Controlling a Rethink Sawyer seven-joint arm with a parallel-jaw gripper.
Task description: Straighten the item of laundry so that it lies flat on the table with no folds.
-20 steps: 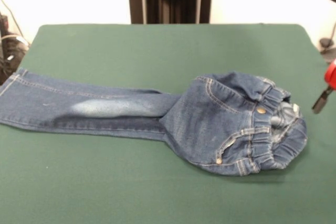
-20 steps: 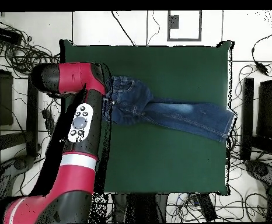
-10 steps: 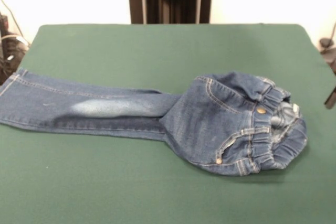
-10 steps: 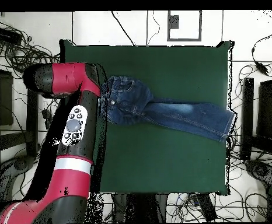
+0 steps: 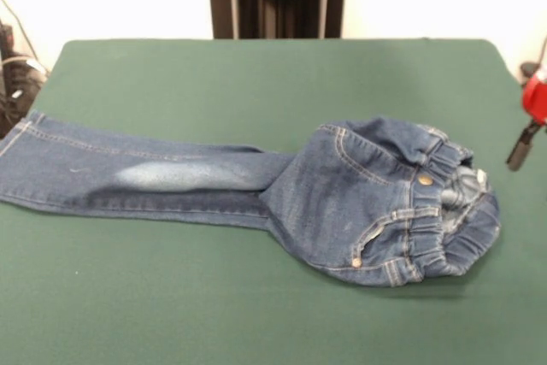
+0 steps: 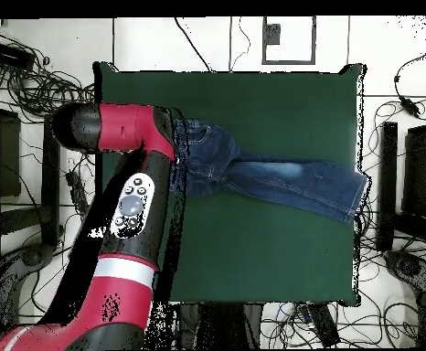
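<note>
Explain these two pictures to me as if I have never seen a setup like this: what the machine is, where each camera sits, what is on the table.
The red and black machine is a robot arm. One picture is taken from across the table, with the robot off to the right; the other looks straight down from above.

On the green table lies a small pair of blue jeans. The legs lie stretched out together, one leg end just over the table's edge, and the waist end is bunched up, not flat.

The arm's tool shows only at the right edge of the front view, beside the waistband and not touching it. It holds nothing; whether it is open or shut I cannot tell.
</note>
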